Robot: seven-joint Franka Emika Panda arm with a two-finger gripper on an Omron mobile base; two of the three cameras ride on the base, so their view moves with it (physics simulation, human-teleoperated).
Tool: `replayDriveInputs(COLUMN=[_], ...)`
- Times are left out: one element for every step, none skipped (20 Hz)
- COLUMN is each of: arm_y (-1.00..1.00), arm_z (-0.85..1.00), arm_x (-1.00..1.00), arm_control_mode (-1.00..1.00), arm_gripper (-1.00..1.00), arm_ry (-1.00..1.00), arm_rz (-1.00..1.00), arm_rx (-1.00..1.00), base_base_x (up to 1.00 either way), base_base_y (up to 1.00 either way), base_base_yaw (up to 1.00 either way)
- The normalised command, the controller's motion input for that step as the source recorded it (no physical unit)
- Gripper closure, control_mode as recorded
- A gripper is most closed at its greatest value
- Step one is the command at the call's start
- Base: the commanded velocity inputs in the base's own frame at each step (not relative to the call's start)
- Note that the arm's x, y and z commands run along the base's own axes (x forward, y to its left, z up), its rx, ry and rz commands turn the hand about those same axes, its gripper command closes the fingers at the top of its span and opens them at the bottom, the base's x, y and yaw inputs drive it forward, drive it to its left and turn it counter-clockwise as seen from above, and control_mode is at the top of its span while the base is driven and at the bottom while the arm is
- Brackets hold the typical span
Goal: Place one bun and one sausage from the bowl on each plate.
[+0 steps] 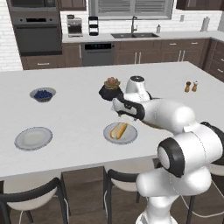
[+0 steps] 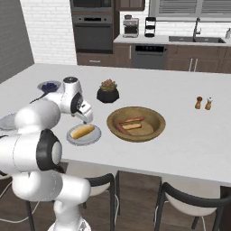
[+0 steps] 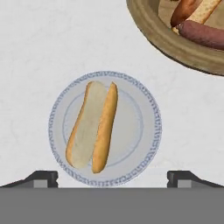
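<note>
A pale grey plate (image 3: 146,131) lies right below my open gripper (image 3: 112,178), and a split bun (image 3: 94,127) rests on it. Nothing is between the fingertips (image 3: 43,177). From the right base view, the gripper (image 2: 85,118) hovers just above that plate (image 2: 93,136) and its bun (image 2: 82,131). To its right stands the wooden bowl (image 2: 153,118), holding sausages (image 2: 132,120) and another bun (image 2: 131,127); the bowl's rim (image 3: 151,30) and a dark sausage (image 3: 203,35) also show from the hand. A second plate (image 1: 33,138) sits bare at the left.
A small grey bowl of blue berries (image 1: 43,94) and a black potted plant (image 1: 111,89) stand farther back on the white island. Two shakers (image 1: 190,86) stand to the right. Chairs (image 1: 122,179) are tucked under the near edge.
</note>
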Motion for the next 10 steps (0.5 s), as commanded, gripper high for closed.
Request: replayDriveInputs(arm_y=[-0.79, -0.82, -0.86, -0.89, -0.95, -1.00, -1.00, -1.00, -1.00, -1.00], arm_z=[1.00, 1.00, 0.81, 0.66, 0.53, 0.37, 0.28, 0.19, 0.06, 0.00], arm_x=[0.33, 0.44, 0.47, 0.46, 0.41, 0.37, 0.36, 0.34, 0.30, 0.21], arm_control_mode=[-1.00, -1.00, -1.00, -1.00, -1.00, -1.00, -1.00, -1.00, -1.00, -1.00], arm_gripper=[-1.00, -1.00, -1.00, -1.00, -1.00, -1.00, -1.00, -1.00, -1.00, -1.00], arm_ry=[0.12, 0.16, 0.16, 0.14, 0.12, 0.13, 0.13, 0.11, 0.10, 0.08], arm_rz=[-0.03, 0.00, 0.00, 0.00, 0.00, 0.05, 0.08, 0.15, 0.22, 0.28], arm_rx=[0.00, 0.00, 0.00, 0.00, 0.00, 0.00, 0.00, 0.00, 0.00, 0.00], base_base_x=[0.00, 0.00, 0.00, 0.00, 0.00, 0.00, 0.00, 0.00, 0.00, 0.00], base_base_y=[0.00, 0.00, 0.00, 0.00, 0.00, 0.00, 0.00, 0.00, 0.00, 0.00], base_base_yaw=[0.00, 0.00, 0.00, 0.00, 0.00, 0.00, 0.00, 0.00, 0.00, 0.00])
